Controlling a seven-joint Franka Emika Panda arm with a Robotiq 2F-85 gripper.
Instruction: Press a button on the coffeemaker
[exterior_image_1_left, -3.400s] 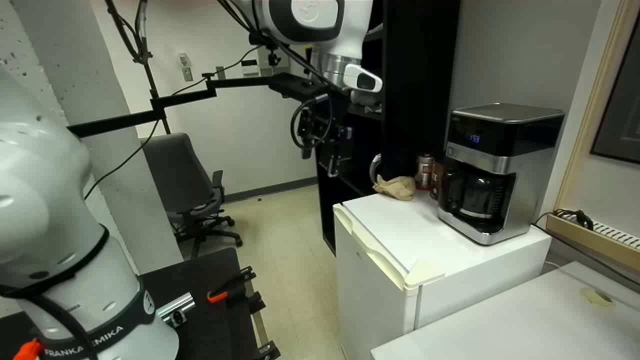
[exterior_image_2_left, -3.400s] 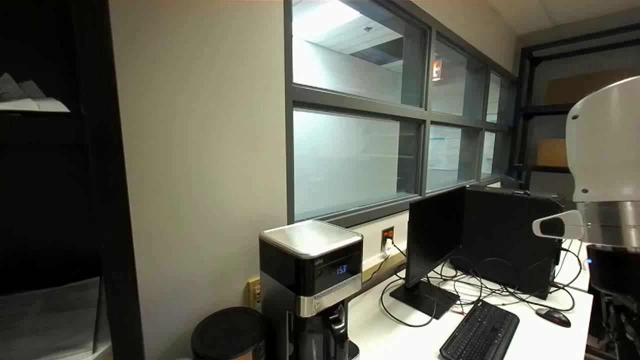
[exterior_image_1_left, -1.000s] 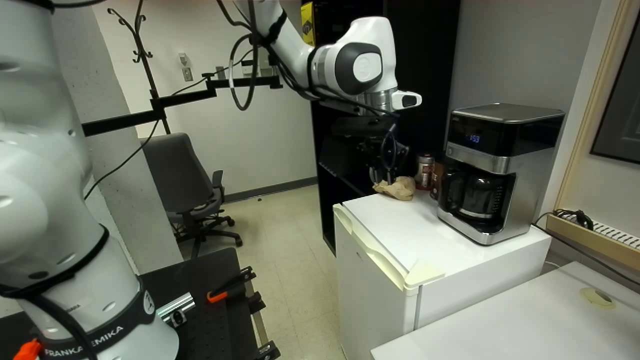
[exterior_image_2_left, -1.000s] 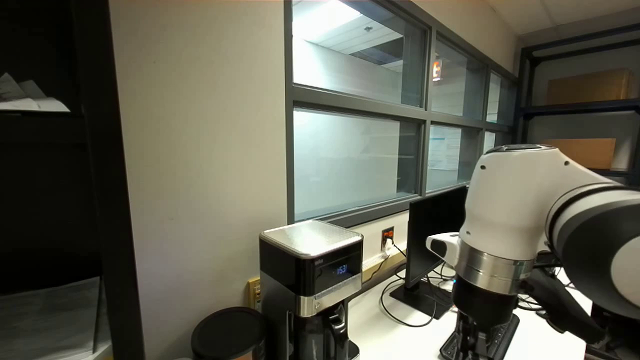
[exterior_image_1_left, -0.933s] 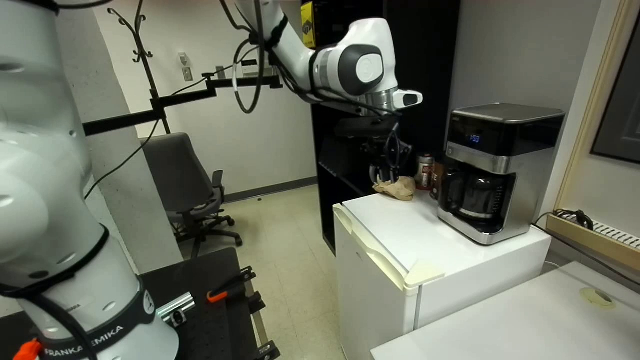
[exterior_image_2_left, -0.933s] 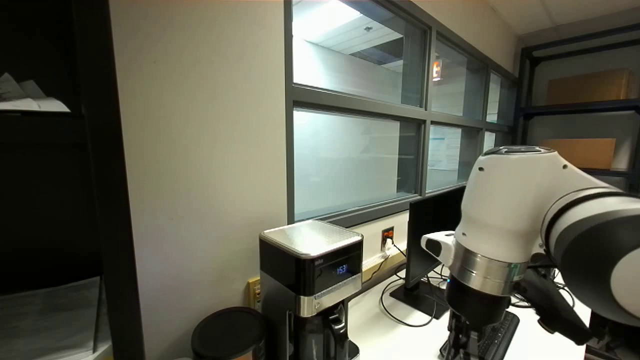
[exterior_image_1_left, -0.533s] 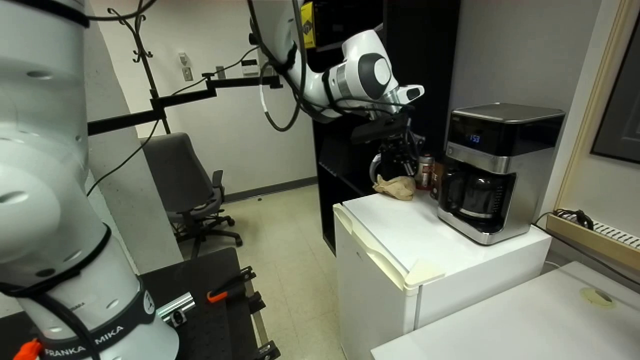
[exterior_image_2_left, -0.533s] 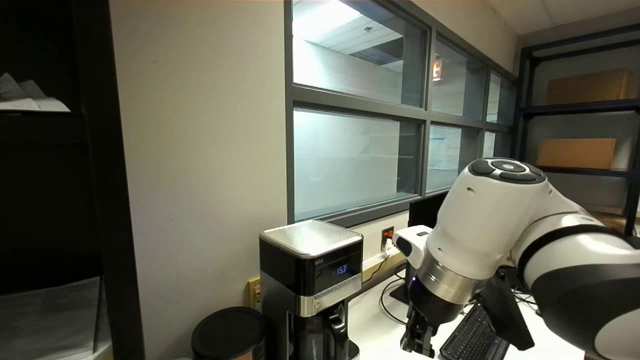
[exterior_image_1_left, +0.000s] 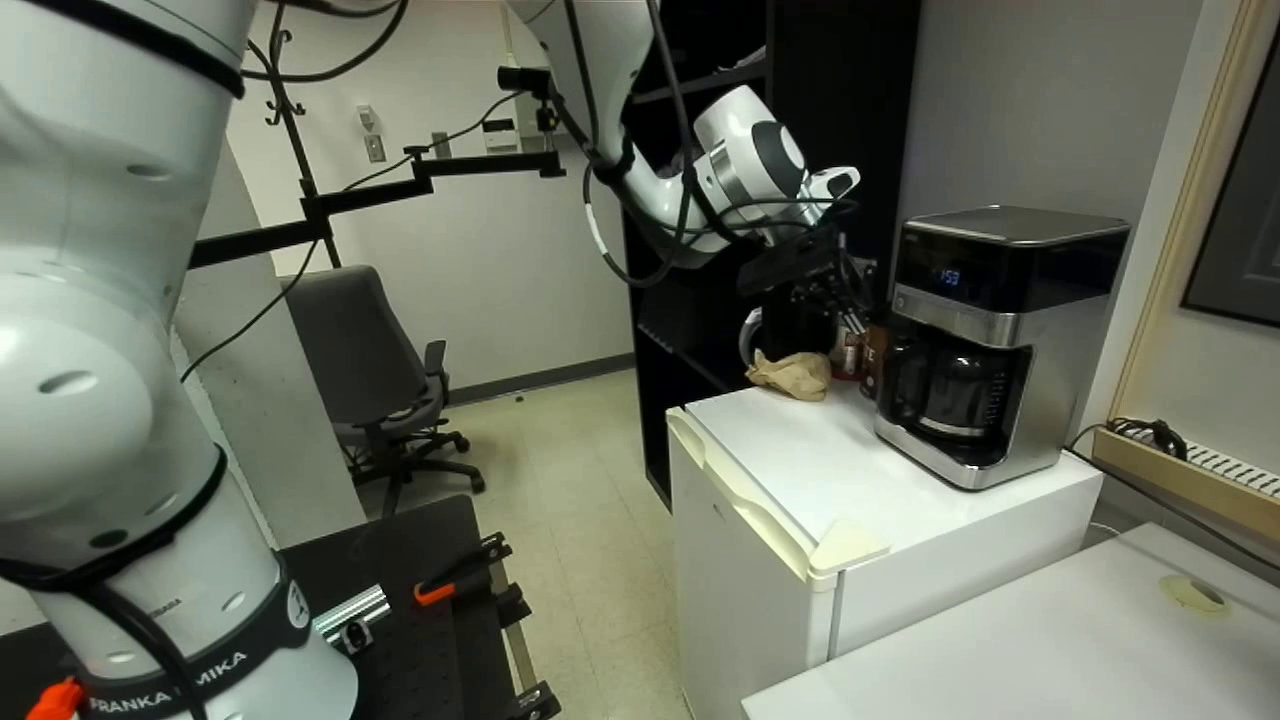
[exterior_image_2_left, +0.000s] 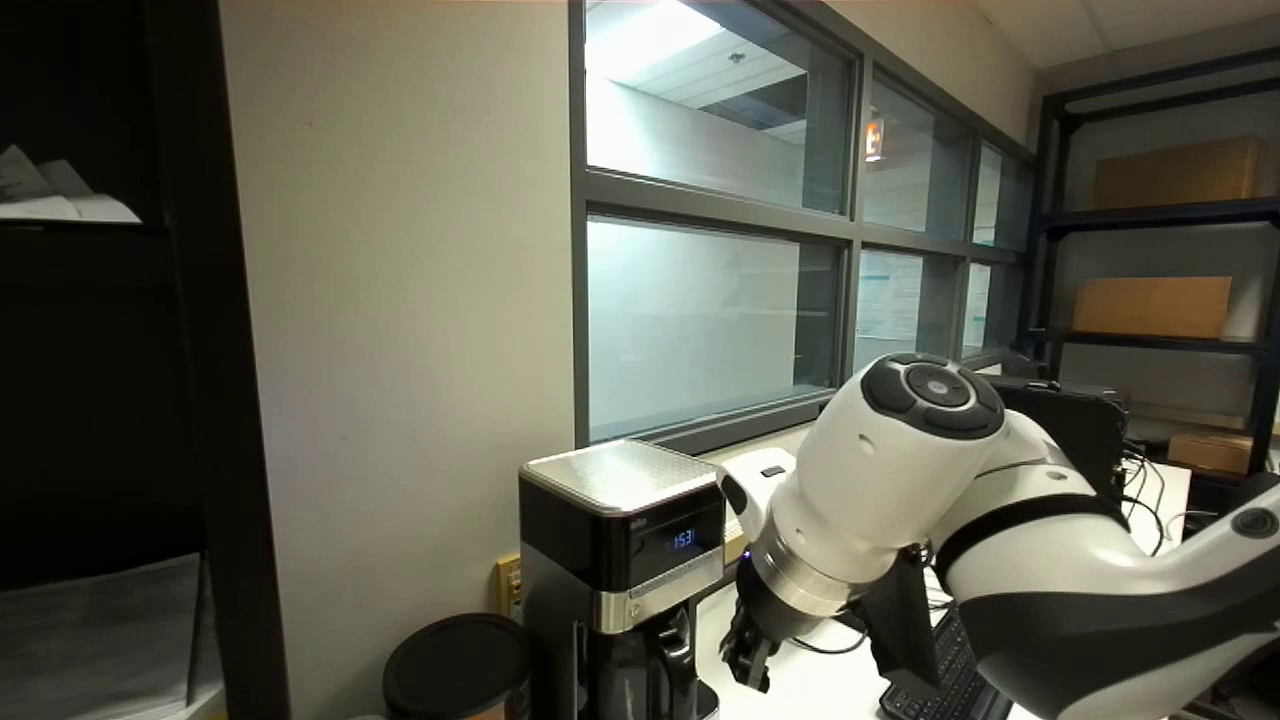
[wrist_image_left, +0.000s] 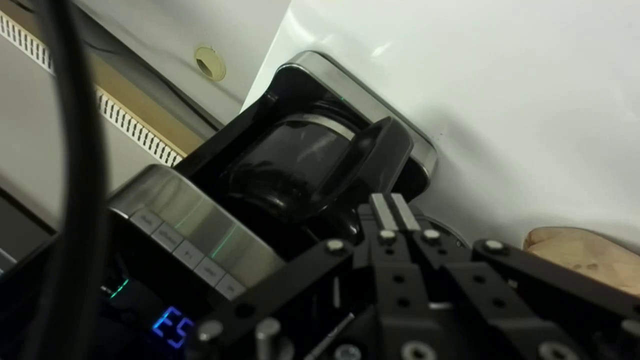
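White fridge (exterior_image_1_left: 800, 465) below, fingers (wrist_image_left: 383, 212) together

The coffeemaker (exterior_image_1_left: 1000, 328) is black and silver, its digits (exterior_image_1_left: 949, 278) blue.

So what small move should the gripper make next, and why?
I'd probably ease the closed gripper sideways toward the button row on the coffeemaker: in the wrist view it lines up with the carafe handle, to the picture's right of that row, so pushing straight ahead would likely miss.

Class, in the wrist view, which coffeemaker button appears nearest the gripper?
The button at the row's lower right end; the other four sit farther from the gripper.
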